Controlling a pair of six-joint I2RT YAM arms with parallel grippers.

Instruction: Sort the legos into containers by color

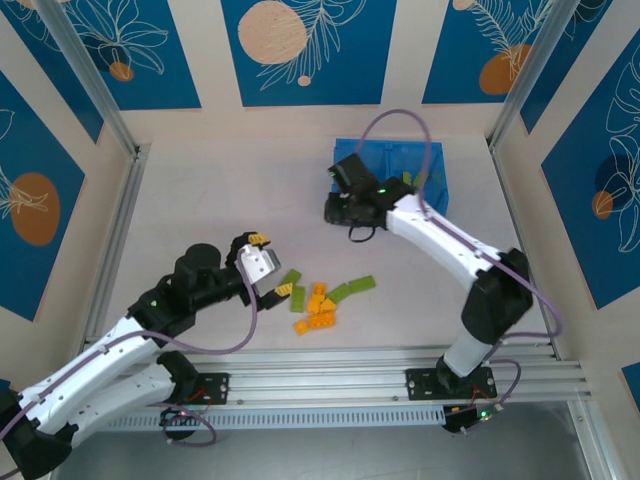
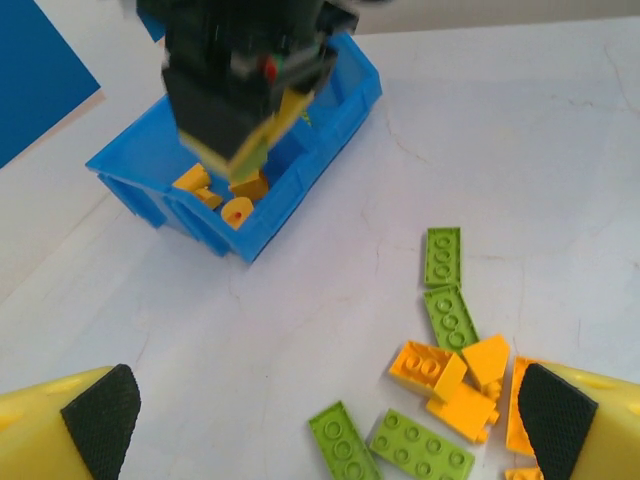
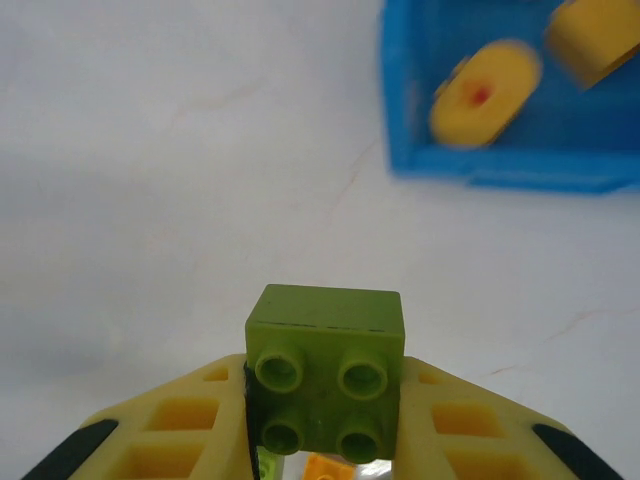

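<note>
My right gripper [image 3: 325,425] is shut on a chunky light green 2x2 brick [image 3: 326,345], studs facing the camera. It hovers over bare table just left of the blue tray [image 3: 500,175], near the tray's left end [image 1: 395,158]. Orange pieces [image 3: 485,95] lie in the nearest compartment. In the top view the right gripper [image 1: 343,205] sits at the tray's near left corner. My left gripper [image 2: 330,420] is open wide above the table, beside the loose pile [image 1: 320,300]. That pile holds green plates [image 2: 455,318] and orange bricks [image 2: 430,365].
From the left wrist, the right arm's black wrist [image 2: 240,70] hangs over the tray wall [image 2: 320,160]. Aluminium rails run along the near table edge [image 1: 380,375]. Bare table lies between the pile and the tray.
</note>
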